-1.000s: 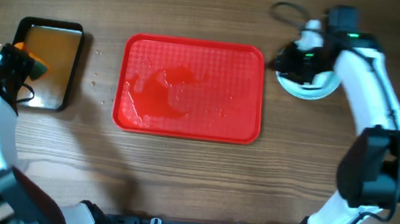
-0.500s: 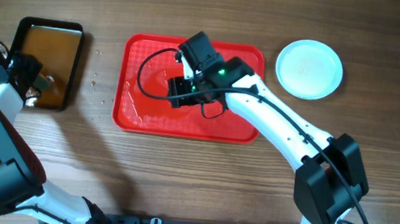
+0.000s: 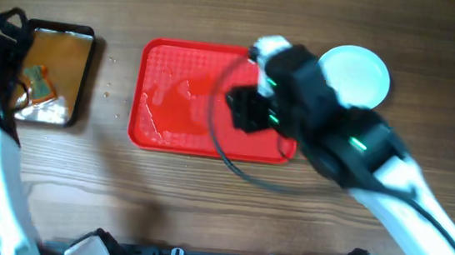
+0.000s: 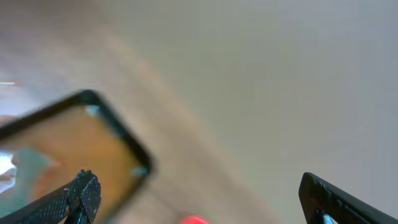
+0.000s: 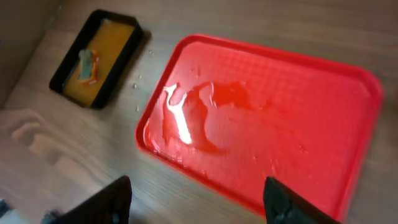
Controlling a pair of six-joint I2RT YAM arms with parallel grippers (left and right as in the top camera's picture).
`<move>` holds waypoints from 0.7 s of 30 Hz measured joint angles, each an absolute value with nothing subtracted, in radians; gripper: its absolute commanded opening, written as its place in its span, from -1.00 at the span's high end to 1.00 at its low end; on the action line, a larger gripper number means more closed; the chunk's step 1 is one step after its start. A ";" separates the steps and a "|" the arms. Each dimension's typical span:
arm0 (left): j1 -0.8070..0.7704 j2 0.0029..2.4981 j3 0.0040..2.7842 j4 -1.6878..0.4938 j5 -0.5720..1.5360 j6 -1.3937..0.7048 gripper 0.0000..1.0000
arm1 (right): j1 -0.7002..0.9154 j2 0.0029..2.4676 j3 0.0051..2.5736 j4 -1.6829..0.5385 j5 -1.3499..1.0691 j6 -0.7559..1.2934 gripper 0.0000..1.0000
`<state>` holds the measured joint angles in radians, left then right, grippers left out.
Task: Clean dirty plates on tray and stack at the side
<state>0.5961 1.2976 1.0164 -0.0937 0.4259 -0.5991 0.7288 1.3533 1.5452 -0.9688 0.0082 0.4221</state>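
Here, the rectangular red plastic tray (image 5: 311,87) glistens wet, textured.

Plates (image 3: 360,69) partly behind right arm (image 3: 336,134)

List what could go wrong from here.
1. Water pooled on the tray could slop over its rim if the right gripper, open above it, bumps it.
2. The plates sit close beside the right arm; a swing could knock them.
3. The left gripper, by the brimming pan, might splash it.
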 measured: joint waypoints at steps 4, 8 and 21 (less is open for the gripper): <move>0.596 1.133 1.022 -0.282 0.554 -0.641 -1.00 | 0.729 1.162 1.545 -1.134 0.047 0.423 -0.99; 0.596 1.105 1.022 -0.427 0.587 -0.651 -1.00 | 0.729 1.066 1.545 -1.266 0.110 0.422 -0.99; 0.596 1.105 1.020 -0.488 0.601 -0.657 -1.00 | 0.729 1.209 1.545 -1.285 0.137 0.429 -1.00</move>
<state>0.5961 1.1049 1.0203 -0.4881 0.6006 -0.6571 0.7288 1.2091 1.5452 -1.2854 0.1368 0.4286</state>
